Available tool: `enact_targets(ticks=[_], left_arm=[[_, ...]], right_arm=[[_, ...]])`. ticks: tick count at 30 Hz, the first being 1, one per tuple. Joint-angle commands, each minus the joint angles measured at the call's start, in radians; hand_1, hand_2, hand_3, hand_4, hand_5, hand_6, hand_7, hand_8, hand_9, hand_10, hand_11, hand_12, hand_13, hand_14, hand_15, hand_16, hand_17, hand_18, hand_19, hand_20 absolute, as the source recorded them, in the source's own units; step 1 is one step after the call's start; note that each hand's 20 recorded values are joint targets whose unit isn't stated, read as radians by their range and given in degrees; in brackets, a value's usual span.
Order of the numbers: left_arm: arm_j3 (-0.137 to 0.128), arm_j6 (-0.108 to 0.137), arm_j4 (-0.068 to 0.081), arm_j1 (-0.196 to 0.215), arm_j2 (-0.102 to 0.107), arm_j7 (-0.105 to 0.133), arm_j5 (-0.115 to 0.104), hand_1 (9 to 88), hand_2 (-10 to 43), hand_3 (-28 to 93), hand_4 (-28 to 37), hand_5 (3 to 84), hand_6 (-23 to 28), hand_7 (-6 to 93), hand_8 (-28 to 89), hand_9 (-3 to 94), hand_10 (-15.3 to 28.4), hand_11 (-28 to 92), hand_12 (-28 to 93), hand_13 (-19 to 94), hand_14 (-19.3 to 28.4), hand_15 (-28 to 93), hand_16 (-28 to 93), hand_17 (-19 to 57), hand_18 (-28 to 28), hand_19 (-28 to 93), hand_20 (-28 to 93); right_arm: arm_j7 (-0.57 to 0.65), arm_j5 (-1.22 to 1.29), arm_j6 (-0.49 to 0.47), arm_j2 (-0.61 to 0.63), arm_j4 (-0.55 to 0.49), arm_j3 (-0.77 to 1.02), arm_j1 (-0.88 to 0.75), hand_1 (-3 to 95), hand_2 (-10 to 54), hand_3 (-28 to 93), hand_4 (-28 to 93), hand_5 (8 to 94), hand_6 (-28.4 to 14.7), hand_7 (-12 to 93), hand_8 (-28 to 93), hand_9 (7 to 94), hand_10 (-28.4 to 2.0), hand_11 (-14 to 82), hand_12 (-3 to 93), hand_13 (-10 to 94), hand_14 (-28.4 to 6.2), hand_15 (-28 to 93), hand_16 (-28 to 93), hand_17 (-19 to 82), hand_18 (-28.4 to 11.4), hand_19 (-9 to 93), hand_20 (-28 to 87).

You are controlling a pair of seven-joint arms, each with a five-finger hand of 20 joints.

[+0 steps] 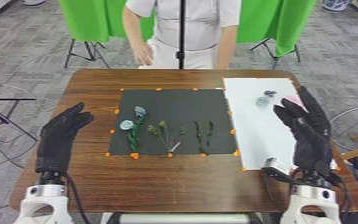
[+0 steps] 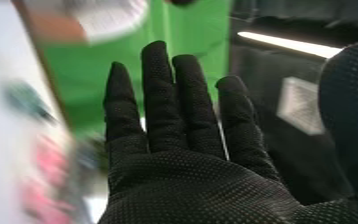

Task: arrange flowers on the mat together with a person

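Head view: two pale-blue flowers (image 1: 127,125) and green sprigs (image 1: 165,134), too small to count, lie on one dark mat (image 1: 180,102). Pink blooms (image 1: 294,100), number unclear, sit on the white sheet (image 1: 251,130), partly hidden by the robot's right hand (image 1: 311,137), fingers straight and spread. The left hand (image 1: 58,135), fingers extended, is beside the mat; green curtains (image 1: 85,20) hang beyond.

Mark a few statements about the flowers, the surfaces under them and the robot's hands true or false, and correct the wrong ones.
1. Two blue flowers lie on the dark mat. True.
2. The left hand grips a stem. False: it is open and empty, left of the dark mat.
3. The pink flower lies on the dark mat. False: it lies on the white sheet.
4. The right hand has its fingers straight. True.
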Motion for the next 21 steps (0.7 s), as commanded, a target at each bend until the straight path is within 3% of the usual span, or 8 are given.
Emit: enact_targets(ticks=[1,3,6,8,11,14,21], left_arm=[[0.001,0.001,0.003,0.014,-0.009,-0.014,0.0,24.9,-1.4,65,-19.0,47.2,3.7,14.1,-6,47.0,13.5,22,16,38,17.3,18,4,5.9,13.0,10,18],[0.0,0.007,0.003,0.014,-0.006,-0.012,-0.004,24.9,-1.3,65,-19.0,47.2,3.7,14.0,-6,47.0,13.5,22,16,38,17.3,18,4,5.9,13.1,10,18],[-0.002,0.01,0.001,0.013,-0.001,-0.012,-0.003,24.9,-1.3,64,-19.0,47.2,3.8,14.0,-6,47.0,13.5,22,16,38,17.3,18,4,5.9,13.0,10,18],[-0.001,0.007,0.002,0.01,0.0,-0.015,-0.001,24.9,-1.3,65,-19.0,47.2,3.8,14.0,-6,47.0,13.6,22,16,38,17.3,18,4,6.0,13.0,10,18],[0.001,0.01,0.001,0.009,-0.001,-0.018,0.0,25.1,-1.4,64,-19.0,47.2,3.8,14.0,-6,46.9,13.6,22,16,38,17.3,18,4,6.0,13.0,10,18],[0.0,0.008,-0.002,0.012,0.002,-0.023,0.003,25.1,-1.2,64,-19.0,47.3,3.9,14.0,-6,46.9,13.5,22,16,38,17.3,18,4,6.0,12.9,10,18],[0.002,0.013,-0.003,0.009,0.008,-0.02,0.002,25.0,-1.3,64,-18.8,47.2,3.8,13.8,-6,46.9,13.6,22,16,38,17.3,18,4,6.0,12.9,10,18]], right_arm=[[0.323,-0.373,0.295,0.206,-0.012,0.092,0.11,35.5,-9.5,76,-19,34.2,-2.3,16,-10,49.8,-13.8,10.1,15.3,46,-11.3,15,18,31,-15.2,11,34],[0.445,-0.518,0.292,0.268,0.007,0.117,0.15,39.2,-9.5,76,-20,36.3,-3.0,18,-11,50.7,-13.9,12.0,15.8,48,-11.2,15,18,34,-14.1,16,37],[0.546,-0.715,0.16,0.357,0.031,0.173,0.185,42.3,-9.5,74,-21,40.7,-3.0,19,-11,52.1,-13.8,13.6,16.0,53,-10.9,16,19,36,-13.4,24,41],[0.585,-0.848,-0.027,0.401,0.028,0.23,0.195,42.6,-9.5,74,-23,44.3,-2.9,19,-11,53.3,-13.8,14.0,16.0,56,-10.9,18,20,38,-13.0,30,42],[0.652,-0.968,-0.215,0.493,0.081,0.203,0.272,41.7,-9.5,74,-25,46.5,-2.7,19,-11,53.9,-14.0,13.8,16.0,58,-11.2,20,20,39,-13.1,36,43],[0.62,-1.01,-0.375,0.552,0.127,0.206,0.305,40.9,-9.5,74,-27,47.8,-2.6,17,-11,55.1,-14.1,13.0,16.2,60,-11.2,23,20,40,-13.2,40,41],[0.543,-1.104,-0.555,0.638,0.254,0.132,0.394,40.0,-9.5,73,-28,53.5,0.0,17,-11,64.2,-13.7,13.9,15.9,67,-10.6,26,21,42,-14.5,49,41]])
